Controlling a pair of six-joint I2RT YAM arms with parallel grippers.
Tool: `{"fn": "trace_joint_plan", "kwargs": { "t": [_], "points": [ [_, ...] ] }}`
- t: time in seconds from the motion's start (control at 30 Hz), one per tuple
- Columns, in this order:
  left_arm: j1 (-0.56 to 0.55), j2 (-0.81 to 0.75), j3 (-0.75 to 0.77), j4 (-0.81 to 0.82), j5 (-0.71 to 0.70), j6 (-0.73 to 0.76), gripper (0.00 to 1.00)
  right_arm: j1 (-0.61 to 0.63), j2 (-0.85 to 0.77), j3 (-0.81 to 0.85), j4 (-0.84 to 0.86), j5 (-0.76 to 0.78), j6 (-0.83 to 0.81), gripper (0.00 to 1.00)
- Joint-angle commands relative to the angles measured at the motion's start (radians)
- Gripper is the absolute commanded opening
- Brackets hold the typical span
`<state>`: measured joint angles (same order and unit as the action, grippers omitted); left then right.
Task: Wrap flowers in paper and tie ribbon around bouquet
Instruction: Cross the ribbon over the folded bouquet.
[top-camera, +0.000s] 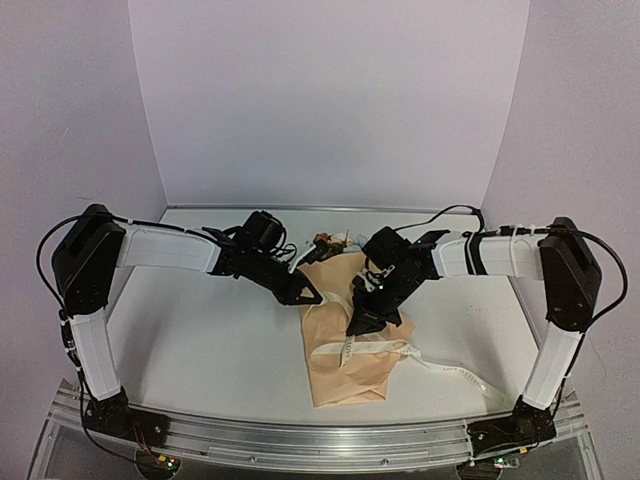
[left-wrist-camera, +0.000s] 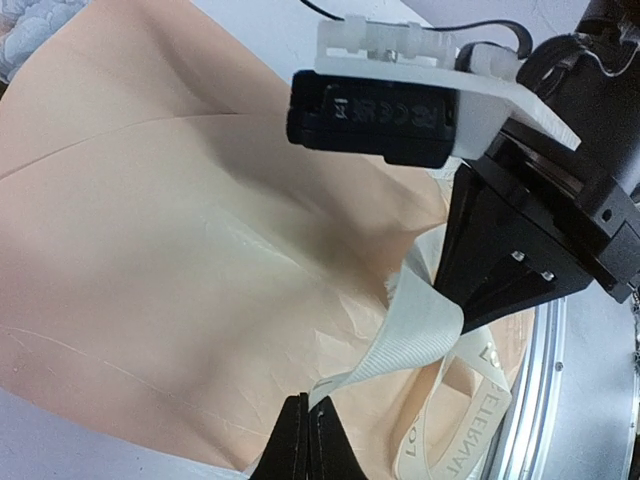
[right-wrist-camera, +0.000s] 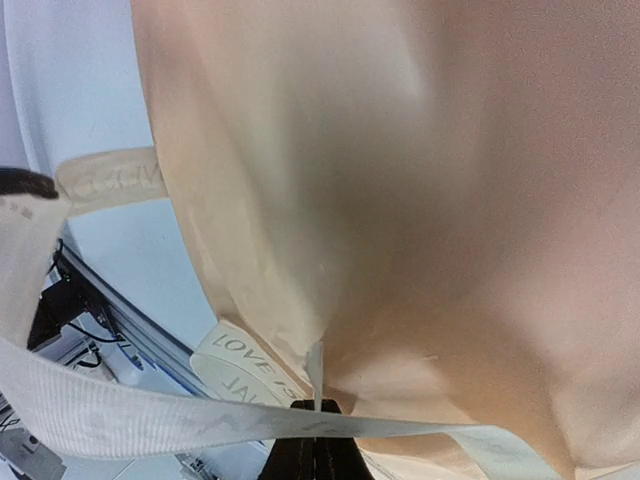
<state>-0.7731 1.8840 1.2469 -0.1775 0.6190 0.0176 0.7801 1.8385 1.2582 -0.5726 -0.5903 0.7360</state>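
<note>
Crumpled peach-tan bouquet (top-camera: 345, 375), cream lettered ribbon (left-wrist-camera: 410, 345)

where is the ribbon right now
In the top view the ribbon crosses the lower part of the bouquet, pinched by the left pincer and right pincer, its tail trailing right across the table.

the flowers (top-camera: 330, 241) barely show past the far end of the paper (top-camera: 345, 375), too small to tell blooms apart; the left wrist view's top-left corner cuts off one blue bloom. the right gripper (top-camera: 360, 325) hides the paper's middle. both wrist views crop their fingers (left-wrist-camera: 295, 450) at the bottom. ribbon (top-camera: 445, 369) lettering is unreadable from above.
</note>
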Motion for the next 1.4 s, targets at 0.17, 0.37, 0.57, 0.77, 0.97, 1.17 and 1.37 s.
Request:
{"fn": "trace_joint_plan", "kwargs": {
  "t": [0.17,0.37,0.57,0.77,0.97,1.17,1.37],
  "points": [
    [0.001,-0.051,-0.016,-0.027,0.115,-0.009,0.0,0.029,0.039,0.114,-0.057,0.28,-0.096,0.0],
    [-0.023,-0.024,-0.023,-0.013,0.133,-0.057,0.0,0.037,0.047,0.132,-0.056,0.311,-0.106,0.15],
    [-0.027,-0.026,-0.033,0.026,0.126,-0.088,0.0,0.05,-0.007,0.092,-0.051,0.3,-0.114,0.35],
    [-0.028,-0.024,-0.03,0.024,0.122,-0.09,0.0,0.055,-0.064,0.038,-0.05,0.302,-0.113,0.39],
    [-0.031,-0.024,-0.028,0.014,0.124,-0.092,0.0,0.059,-0.079,0.03,-0.048,0.28,-0.106,0.37],
    [-0.032,-0.026,-0.027,-0.008,0.122,-0.087,0.0,0.112,-0.097,0.021,-0.051,0.296,-0.166,0.48],
    [-0.031,-0.012,-0.001,-0.096,0.141,-0.048,0.0,0.142,-0.067,0.018,-0.02,0.305,-0.179,0.57]
  ]
}}
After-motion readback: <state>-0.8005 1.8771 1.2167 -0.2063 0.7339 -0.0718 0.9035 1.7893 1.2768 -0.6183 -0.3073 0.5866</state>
